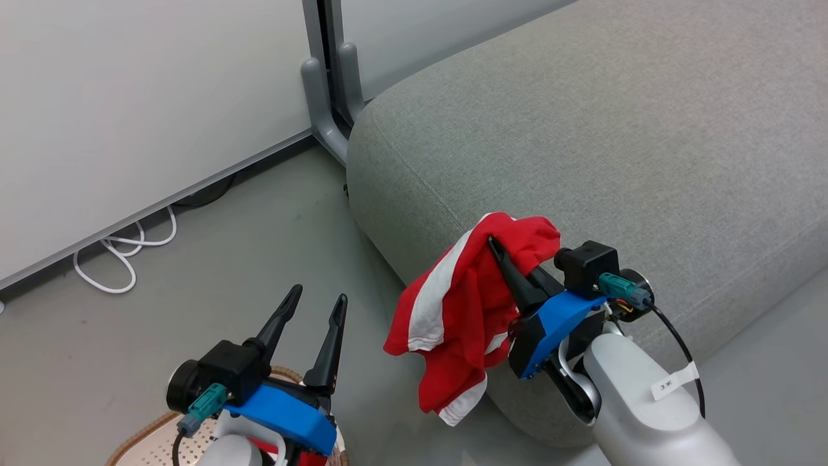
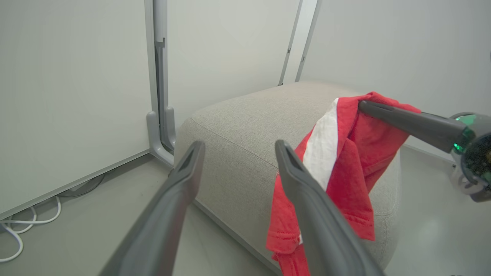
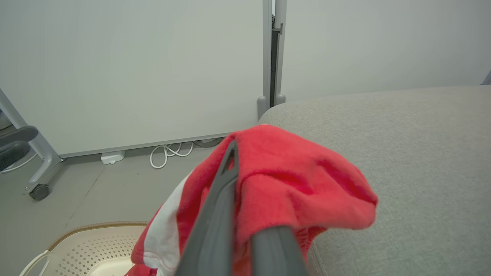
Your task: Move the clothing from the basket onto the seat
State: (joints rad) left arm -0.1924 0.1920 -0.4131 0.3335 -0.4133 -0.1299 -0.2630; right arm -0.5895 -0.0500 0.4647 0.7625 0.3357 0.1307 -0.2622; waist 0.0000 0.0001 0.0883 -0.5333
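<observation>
Near left: left tool [image 1: 319,294] over the basket [image 1: 149,440], fingers spread wide, nothing between them. A bit of red shows under its wrist at the basket rim; can't tell if it's a separate piece.

Near right: right tool [image 1: 498,249] pinched narrow on the clothing [image 1: 459,304]. The red fabric is bunched over the fingertips; one finger is bare on top and the other is buried in cloth. The clothing hangs down and left from the tool, white stripe facing left, its lower hem loose above the floor [image 1: 246,233]. It is at the seat's [image 1: 582,129] near-left corner, with the bunched top just over the edge and the rest in front of the side. Can't tell if it touches the seat.

Left wrist view: the clothing is seen side-on beside the left tool's right finger, apart from it, with the right tool coming in from the right.

Right wrist view: the basket's perforated wall is at the lower left, left of the clothing, and there is a caster [image 3: 38,191] far left.

Far: white cable [image 1: 123,255] on the floor along the panel [image 1: 129,97], and a grey post [image 1: 326,97] at the seat's far-left corner.
</observation>
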